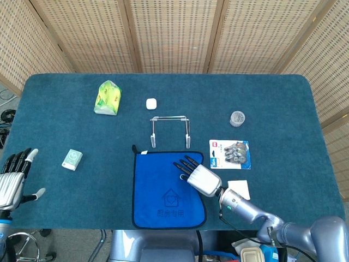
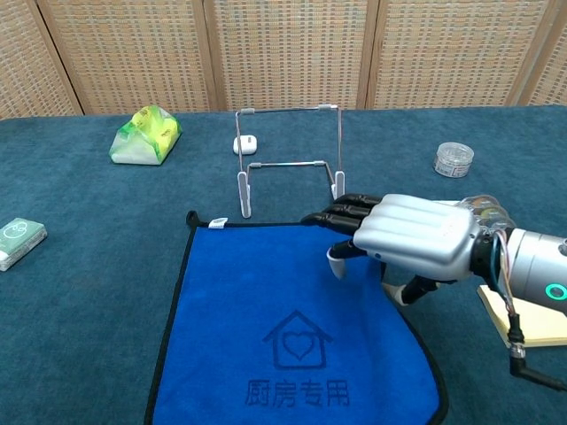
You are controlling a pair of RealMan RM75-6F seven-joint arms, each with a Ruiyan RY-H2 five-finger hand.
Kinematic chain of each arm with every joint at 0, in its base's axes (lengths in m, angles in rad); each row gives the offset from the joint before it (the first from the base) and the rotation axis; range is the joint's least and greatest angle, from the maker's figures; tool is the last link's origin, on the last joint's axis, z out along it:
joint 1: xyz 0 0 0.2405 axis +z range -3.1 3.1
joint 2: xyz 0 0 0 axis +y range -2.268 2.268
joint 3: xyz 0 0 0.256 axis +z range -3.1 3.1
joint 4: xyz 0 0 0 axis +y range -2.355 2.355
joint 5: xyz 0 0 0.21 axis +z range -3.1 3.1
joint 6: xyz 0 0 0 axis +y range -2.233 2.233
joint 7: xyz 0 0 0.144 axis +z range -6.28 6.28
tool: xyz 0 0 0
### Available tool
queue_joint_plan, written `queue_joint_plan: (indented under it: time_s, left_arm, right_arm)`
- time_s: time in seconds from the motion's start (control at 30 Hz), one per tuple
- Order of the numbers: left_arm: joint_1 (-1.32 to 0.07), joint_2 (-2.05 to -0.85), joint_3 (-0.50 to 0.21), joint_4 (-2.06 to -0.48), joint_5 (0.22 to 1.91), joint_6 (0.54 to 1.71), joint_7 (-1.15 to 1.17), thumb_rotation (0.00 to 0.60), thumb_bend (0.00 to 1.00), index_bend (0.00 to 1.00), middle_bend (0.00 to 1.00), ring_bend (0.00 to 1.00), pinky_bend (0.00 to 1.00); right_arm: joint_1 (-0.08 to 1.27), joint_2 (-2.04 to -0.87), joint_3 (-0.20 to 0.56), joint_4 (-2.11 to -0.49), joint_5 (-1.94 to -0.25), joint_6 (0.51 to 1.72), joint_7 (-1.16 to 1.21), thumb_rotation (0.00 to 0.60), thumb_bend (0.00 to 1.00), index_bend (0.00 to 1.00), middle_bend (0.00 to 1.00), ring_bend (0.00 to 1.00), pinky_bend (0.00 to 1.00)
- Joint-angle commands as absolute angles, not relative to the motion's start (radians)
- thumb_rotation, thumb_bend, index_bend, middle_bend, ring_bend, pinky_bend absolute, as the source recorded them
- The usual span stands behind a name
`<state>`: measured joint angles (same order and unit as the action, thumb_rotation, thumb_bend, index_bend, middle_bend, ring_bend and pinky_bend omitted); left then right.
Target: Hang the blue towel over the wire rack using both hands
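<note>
You have only just begun. The blue towel (image 1: 168, 189) lies flat on the table (image 1: 283, 109), just in front of the wire rack (image 1: 170, 130). Your right hand (image 1: 195, 176) rests on its far right corner, fingers stretched out; whether it grips the corner, I cannot tell. Your left hand (image 1: 13, 177) hangs open and empty, well apart.

We're looking at a staged test room, not a home: woven screen panels (image 1: 174, 33) wall off a teal-carpeted tabletop (image 1: 283, 109) scattered with unrelated small items.
</note>
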<state>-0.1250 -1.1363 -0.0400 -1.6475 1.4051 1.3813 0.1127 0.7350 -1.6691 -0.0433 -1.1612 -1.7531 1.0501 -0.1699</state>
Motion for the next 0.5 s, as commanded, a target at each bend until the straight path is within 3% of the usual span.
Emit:
queue_joint_plan:
  time_s: [0.03,0.23,0.5]
  left_arm:
    - [-0.135,-1.140,-0.040,-1.650,1.415,1.372,0.117,0.600,0.19,0.00,0.00,0.00,0.00]
    - [-0.161,-1.149,-0.040,-1.648,1.449,1.356,0.120,0.600,0.20,0.00,0.00,0.00,0.00]
    - [-0.232,-1.180,-0.032,-1.583,1.576,1.327,0.127,0.600,0.23,0.00,0.00,0.00,0.00]
  right_arm:
    - [0.733,-1.672,-0.044,-1.149,-1.755,1.065,-0.154,0.600,0.48,0.49,0.00,0.00,0.00]
    - [0.733,-1.671,-0.045,-1.140,-1.756,1.079,-0.130,0.600,0.51,0.58,0.00,0.00,0.00]
    - [0.734,-1.665,-0.047,-1.146,-1.756,1.087,-0.121,0.600,0.52,0.60,0.00,0.00,0.00]
